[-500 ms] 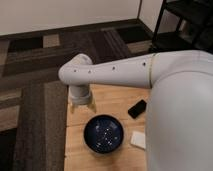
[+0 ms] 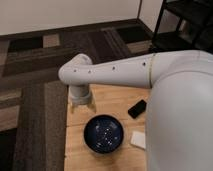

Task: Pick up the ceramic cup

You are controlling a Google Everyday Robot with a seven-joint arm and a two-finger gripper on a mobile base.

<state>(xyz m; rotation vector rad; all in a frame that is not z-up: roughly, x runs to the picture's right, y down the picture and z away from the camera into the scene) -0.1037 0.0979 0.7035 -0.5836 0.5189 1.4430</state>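
You see fingers (image 2: pixel 74 105) spread wide, nothing visibly between them. The gripper (image 2: pixel 83 106) points straight down over far left corner of bench (image 2: pixel 112 100), likely posed so for grasp from above. The ceramic cup is not in view; the table below the fingers is empty. The dark blue bowl (image 2: pixel 103 133) stands just in front of gripper, apart from it; inside only pale speckles, no content seen. The black flat object (image 2: pixel 137 108) and white block (image 2: pixel 139 140) lie right of bowl.
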